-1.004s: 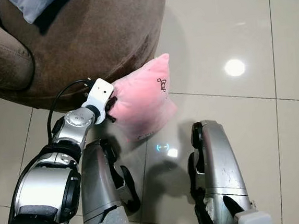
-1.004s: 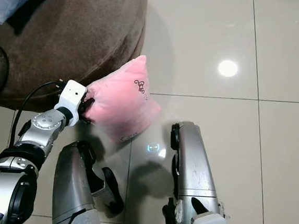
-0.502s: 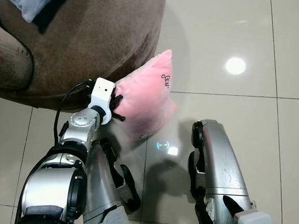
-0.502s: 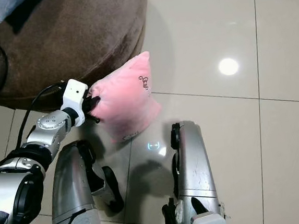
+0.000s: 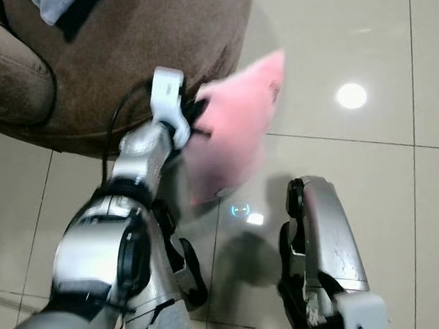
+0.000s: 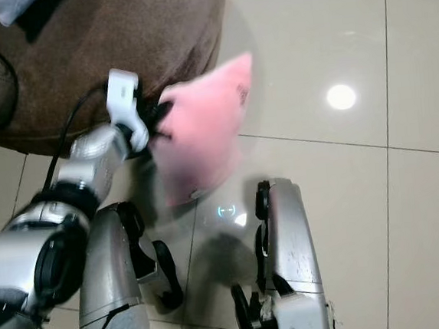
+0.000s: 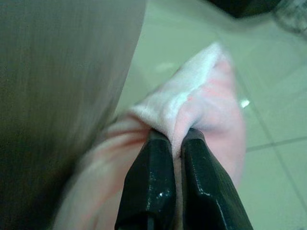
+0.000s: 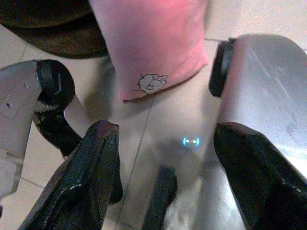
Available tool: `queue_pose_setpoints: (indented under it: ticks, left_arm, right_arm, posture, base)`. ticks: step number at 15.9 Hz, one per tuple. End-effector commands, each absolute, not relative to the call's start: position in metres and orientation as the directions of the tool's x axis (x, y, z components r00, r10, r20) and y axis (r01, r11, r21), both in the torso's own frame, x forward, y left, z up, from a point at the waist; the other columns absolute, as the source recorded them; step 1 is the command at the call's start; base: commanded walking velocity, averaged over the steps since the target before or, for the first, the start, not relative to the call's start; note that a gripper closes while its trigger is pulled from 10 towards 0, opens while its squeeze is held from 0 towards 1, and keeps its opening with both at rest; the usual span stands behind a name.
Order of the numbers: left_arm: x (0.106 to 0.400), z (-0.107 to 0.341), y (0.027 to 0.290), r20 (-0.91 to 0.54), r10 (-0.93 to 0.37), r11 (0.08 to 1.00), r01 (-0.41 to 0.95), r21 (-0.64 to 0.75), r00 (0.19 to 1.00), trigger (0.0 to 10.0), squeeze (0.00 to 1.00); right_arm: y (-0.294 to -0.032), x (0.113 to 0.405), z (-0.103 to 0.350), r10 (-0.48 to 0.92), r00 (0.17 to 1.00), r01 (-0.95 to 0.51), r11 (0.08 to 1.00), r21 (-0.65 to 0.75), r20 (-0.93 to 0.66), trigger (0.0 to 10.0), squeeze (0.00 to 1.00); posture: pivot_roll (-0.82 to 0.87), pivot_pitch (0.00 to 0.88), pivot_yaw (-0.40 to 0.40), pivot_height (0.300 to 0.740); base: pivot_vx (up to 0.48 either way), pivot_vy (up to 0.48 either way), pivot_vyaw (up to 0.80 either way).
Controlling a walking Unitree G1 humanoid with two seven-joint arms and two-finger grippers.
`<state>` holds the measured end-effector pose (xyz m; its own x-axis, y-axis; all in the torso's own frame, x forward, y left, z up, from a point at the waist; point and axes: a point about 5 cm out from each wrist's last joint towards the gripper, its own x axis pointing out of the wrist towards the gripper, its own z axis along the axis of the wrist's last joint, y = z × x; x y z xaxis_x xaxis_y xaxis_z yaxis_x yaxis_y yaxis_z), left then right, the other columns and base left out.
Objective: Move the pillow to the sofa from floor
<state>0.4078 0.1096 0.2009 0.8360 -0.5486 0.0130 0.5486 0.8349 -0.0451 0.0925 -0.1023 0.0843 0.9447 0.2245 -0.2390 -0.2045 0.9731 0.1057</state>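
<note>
Pink pillow (image 5: 236, 132) pinched by left gripper (image 7: 176, 143) (print unreadable).

Head stereo pair looking steeply down, wrist cameras close along each pincer, all sharing the pink pillow (image 5: 235, 128)

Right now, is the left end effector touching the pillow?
Touching. In the left wrist view the left end effector has a fold of the pink pillow pinched between its fingers.

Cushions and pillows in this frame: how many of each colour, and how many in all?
Pink pillow, pinched by the left gripper: 1
Pale blue cushion on the brown sofa: 1
Total: 2
</note>
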Motion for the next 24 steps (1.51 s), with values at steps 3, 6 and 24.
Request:
queue_pose_setpoints:
  ticks: [3,6,24]
  left_arm:
    - [0.415,0.244,0.105,0.136,-0.543,0.833,0.552,-0.032,0.828,0.0,0.0]
    - [0.42,0.27,0.123,0.179,-0.477,0.877,0.478,0.042,0.86,0.0,0.0]
    - [0.378,0.186,0.22,0.022,-0.332,0.941,0.329,0.075,0.943,0.0,0.0]
  right_arm:
    - [-0.106,0.103,0.06,0.219,0.923,-0.196,0.975,0.104,-0.316,10.0,0.0]
    - [-0.112,0.134,0.049,0.211,0.932,-0.204,0.977,0.057,-0.294,10.0,0.0]
    - [-0.116,0.248,0.047,0.335,0.934,-0.335,0.942,0.019,-0.126,10.0,0.0]
  posture:
    - [-0.11,0.373,0.131,0.517]
    - [-0.08,0.254,0.123,0.517]
    - [0.16,0.0,0.032,0.532]
  base:
    - [0.0,0.0,0.0]
    - [0.0,0.0,0.0]
    - [0.0,0.078,0.0]
